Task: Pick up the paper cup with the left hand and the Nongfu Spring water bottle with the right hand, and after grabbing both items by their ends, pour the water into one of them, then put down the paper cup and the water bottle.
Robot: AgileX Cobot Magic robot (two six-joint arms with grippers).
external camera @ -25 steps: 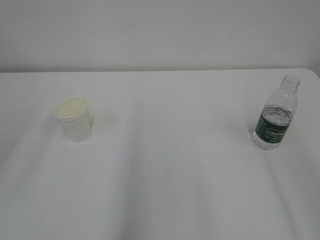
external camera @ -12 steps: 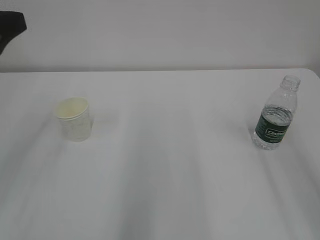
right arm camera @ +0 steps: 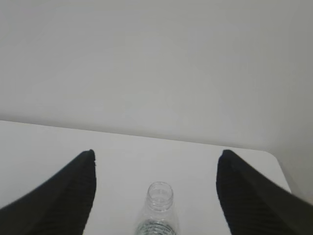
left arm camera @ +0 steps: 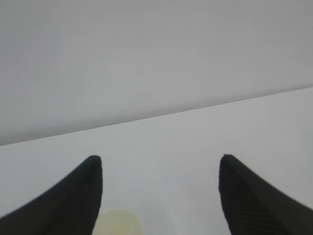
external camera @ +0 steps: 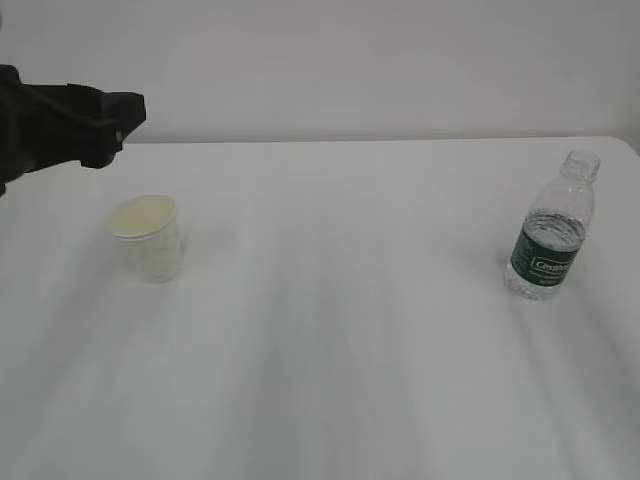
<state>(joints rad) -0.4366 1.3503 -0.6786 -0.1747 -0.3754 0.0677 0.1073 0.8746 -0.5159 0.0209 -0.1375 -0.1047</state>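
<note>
The paper cup (external camera: 148, 238) stands upright on the left of the white table (external camera: 340, 300), cream inside showing. My left gripper (external camera: 128, 112) reaches in from the left edge, above and behind the cup, apart from it. In the left wrist view the left gripper (left arm camera: 160, 157) is open, with the cup's rim (left arm camera: 117, 223) low beside the left finger. The Nongfu Spring water bottle (external camera: 551, 232) stands uncapped at the right, with its green label facing front. In the right wrist view the right gripper (right arm camera: 157, 152) is open, with the bottle's mouth (right arm camera: 160, 195) between its fingers and lower down. I can make out the water.
A plain pale wall (external camera: 330, 60) rises behind the table's far edge. The table's rounded far right corner (external camera: 628, 142) lies just behind the bottle. The right arm does not appear in the exterior view.
My left arm has come into the exterior view from the left edge and moved right, over the area behind the cup. Cup and bottle have not moved.
</note>
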